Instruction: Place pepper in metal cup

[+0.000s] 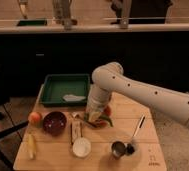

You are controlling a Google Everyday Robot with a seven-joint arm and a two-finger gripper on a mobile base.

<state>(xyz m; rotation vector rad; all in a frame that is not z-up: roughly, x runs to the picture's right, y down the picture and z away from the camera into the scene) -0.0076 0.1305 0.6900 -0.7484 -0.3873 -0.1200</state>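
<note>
My gripper (93,117) hangs from the white arm at the middle of the wooden table, its tip well above the table top. A slim dark-green pepper (106,121) shows just right of the tip, partly hidden by it; I cannot tell whether it is held. The metal cup (118,148), small and silver-grey with a dark inside, stands near the front edge, to the right of and in front of the gripper.
A green tray (65,89) sits at the back left. A maroon bowl (54,123), a red-orange fruit (35,118) and a pale yellow item (31,145) lie at the left. A white cup (81,146) stands front centre. A spoon (136,132) lies beside the metal cup.
</note>
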